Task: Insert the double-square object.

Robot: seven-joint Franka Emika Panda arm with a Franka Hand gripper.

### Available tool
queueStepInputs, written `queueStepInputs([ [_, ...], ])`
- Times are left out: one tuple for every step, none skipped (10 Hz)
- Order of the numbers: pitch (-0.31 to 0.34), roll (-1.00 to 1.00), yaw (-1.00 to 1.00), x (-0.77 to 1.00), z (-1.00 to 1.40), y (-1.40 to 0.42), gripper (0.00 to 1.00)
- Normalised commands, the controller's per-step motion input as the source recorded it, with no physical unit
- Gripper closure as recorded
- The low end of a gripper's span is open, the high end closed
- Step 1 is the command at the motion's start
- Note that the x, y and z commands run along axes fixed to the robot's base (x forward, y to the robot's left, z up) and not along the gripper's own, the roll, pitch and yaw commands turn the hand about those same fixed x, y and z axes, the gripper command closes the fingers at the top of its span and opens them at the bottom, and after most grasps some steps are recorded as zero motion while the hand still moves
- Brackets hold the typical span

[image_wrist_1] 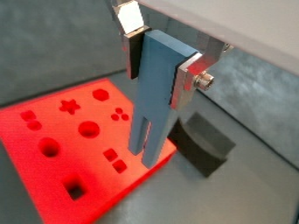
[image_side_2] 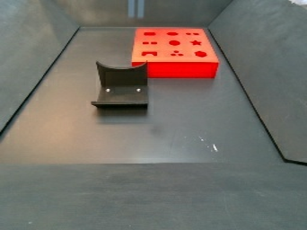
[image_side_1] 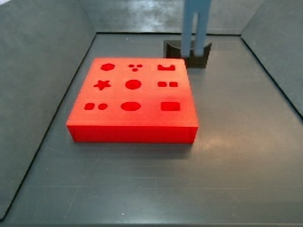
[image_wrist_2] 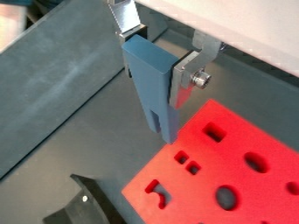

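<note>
My gripper [image_wrist_1: 149, 150] hangs above the floor beside the red block [image_wrist_1: 52, 131], its metal fingers closed on a blue two-pronged object. The block's holes lie just below my fingertips, to one side. The dark holder [image_side_1: 190, 51] sits right behind me. The double-square object is the blue piece in my gripper.

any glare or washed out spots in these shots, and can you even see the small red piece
In a wrist view the red block glows overexposed near its edge; in a side view the floor carries small specular glints; the gripper with its blue object looks soft up close above the block; the small red piece shows in no view.
</note>
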Motion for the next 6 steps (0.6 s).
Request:
queueStepInputs([
  [-0.027, 0.0, 0.04, -0.5, -1.0, 0.26, 1.0],
  [-0.067, -0.11, 0.02, -0.09, -0.07, 0.02, 1.0],
  [0.0, 0.0, 0.0, 0.0, -0.1, 0.0, 1.0],
  [-0.021, 0.0, 0.0, -0.51, -0.61, 0.03, 1.0],
  [0.0, -0.07, 0.0, -0.41, -0.58, 0.03, 1.0],
  [0.0, -0.2, 0.02, -0.39, -0.47, 0.02, 1.0],
])
